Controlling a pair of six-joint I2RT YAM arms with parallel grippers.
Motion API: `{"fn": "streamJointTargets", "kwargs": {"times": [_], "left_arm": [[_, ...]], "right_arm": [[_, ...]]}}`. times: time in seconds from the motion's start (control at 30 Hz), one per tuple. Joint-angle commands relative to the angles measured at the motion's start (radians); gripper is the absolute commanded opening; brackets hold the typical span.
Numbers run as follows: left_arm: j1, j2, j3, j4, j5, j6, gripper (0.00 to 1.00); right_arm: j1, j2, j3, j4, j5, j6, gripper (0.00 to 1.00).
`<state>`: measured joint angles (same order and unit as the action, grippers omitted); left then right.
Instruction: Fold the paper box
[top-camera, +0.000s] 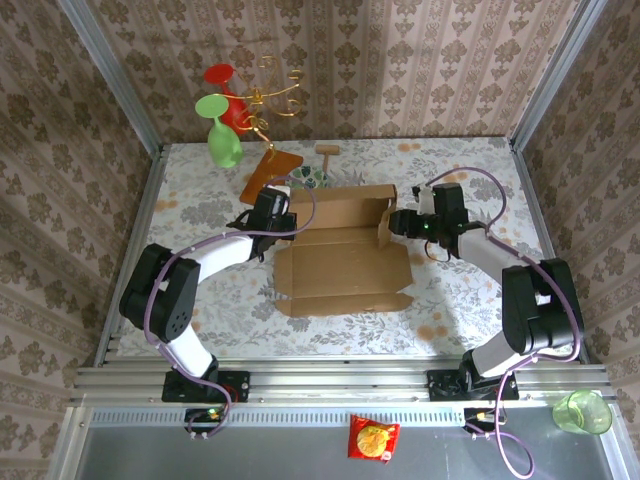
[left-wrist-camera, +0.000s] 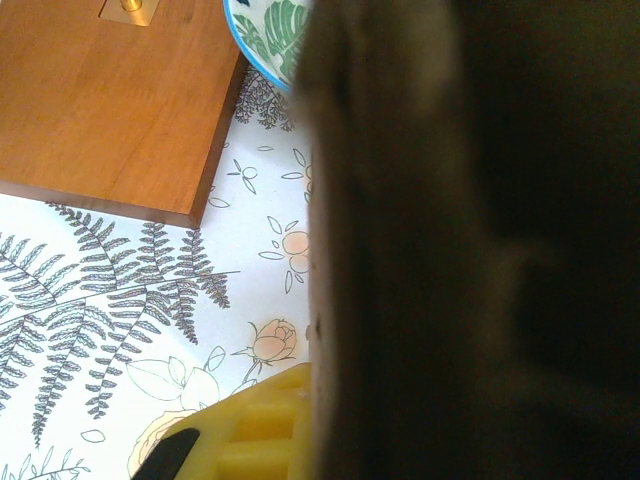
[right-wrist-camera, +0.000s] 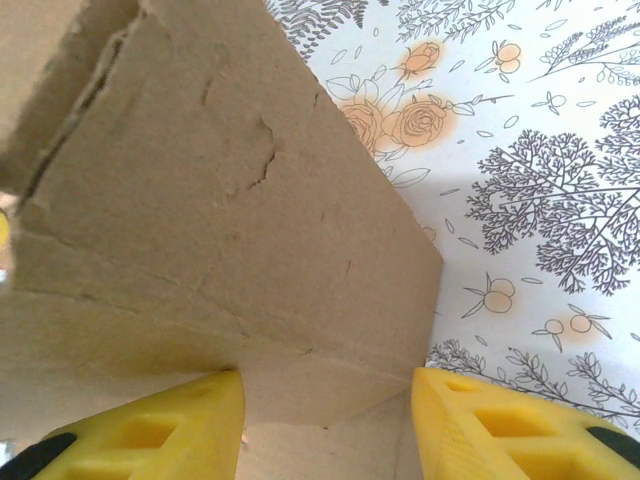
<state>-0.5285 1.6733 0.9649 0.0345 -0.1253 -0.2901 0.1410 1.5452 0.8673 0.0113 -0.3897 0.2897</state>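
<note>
paper box (top-camera: 345, 265) at mid worktop (top-camera: 200, 270): runs long axis left to right, open face up, rear panel raised toward the far wall. tan corrugated card, matte, creased, cracked along folds. left hand (top-camera: 280, 212) clamped on its left rear corner; right hand (right-wrist-camera: 325, 385) apart, straddling the right flap. worktop floral-printed; nearby, smooth reddish wooden board (left-wrist-camera: 110, 100).
</note>
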Motion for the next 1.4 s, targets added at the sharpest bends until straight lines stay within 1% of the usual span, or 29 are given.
{"fn": "streamJointTargets", "kwargs": {"times": [0.0, 0.23, 0.5, 0.7, 0.83, 1.0, 1.37], "left_arm": [[0.007, 0.008, 0.033, -0.024, 0.026, 0.037, 0.0], [0.01, 0.015, 0.041, -0.034, 0.031, 0.043, 0.0], [0.014, 0.026, 0.056, -0.04, 0.042, 0.049, 0.0], [0.017, 0.037, 0.068, -0.044, 0.05, 0.054, 0.0], [0.021, 0.045, 0.077, -0.046, 0.058, 0.054, 0.0], [0.021, 0.057, 0.092, -0.05, 0.059, 0.047, 0.0], [0.021, 0.075, 0.121, -0.082, 0.061, -0.007, 0.0]], "right_arm": [[0.015, 0.026, 0.049, -0.023, 0.061, -0.067, 0.5], [0.058, 0.051, 0.083, -0.018, 0.131, -0.118, 0.53], [0.087, 0.085, 0.104, 0.01, 0.229, -0.127, 0.53], [0.115, 0.129, 0.148, 0.009, 0.275, -0.13, 0.51], [0.135, 0.156, 0.18, -0.01, 0.329, -0.13, 0.48], [0.172, 0.186, 0.21, -0.031, 0.43, -0.111, 0.4], [0.257, 0.251, 0.277, -0.094, 0.671, -0.038, 0.12]]}}
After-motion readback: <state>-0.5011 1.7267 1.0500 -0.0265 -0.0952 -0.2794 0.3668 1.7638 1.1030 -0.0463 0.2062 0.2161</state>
